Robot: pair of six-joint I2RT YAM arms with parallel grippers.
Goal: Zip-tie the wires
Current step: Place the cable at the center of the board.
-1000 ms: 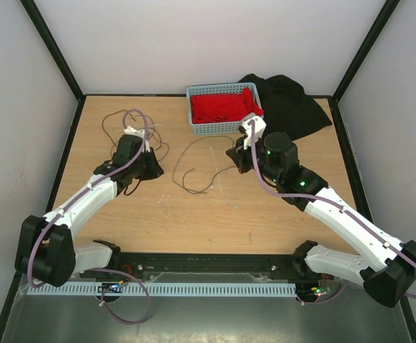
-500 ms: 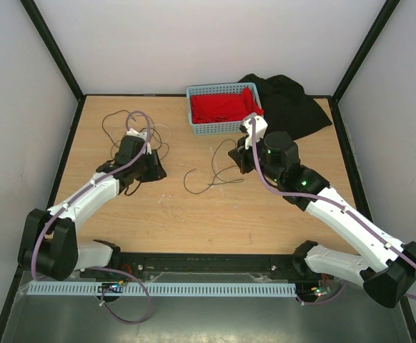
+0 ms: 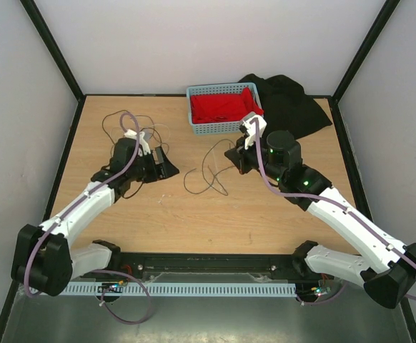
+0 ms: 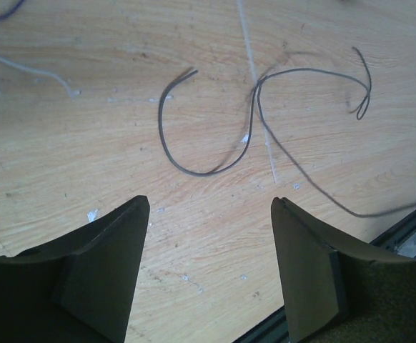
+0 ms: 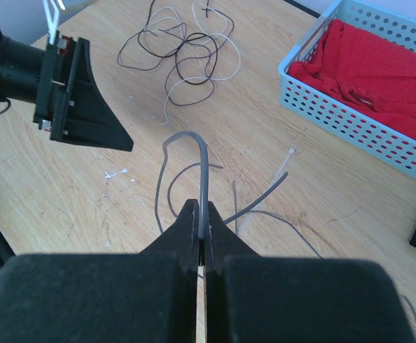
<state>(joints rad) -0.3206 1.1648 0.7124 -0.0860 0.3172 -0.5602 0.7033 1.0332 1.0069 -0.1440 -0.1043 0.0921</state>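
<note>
On wooden table [image 3: 194, 221], wires [image 5: 206, 179], white walls [image 3: 208, 43]

Thin dark wires [image 5: 206, 171]: 1 loose tangle far-left, 1 looping strand central

Wood-grain table [image 4: 65, 157]; plastic basket [image 5: 351, 125]; cloth [image 5: 387, 68]; matt wires [image 5: 205, 171].

I can't see gray wire [image 5: 206, 179] end, pinched inside right gripper [image 5: 202, 214]; blue basket [image 5: 351, 118] cut by frame edge.
</note>
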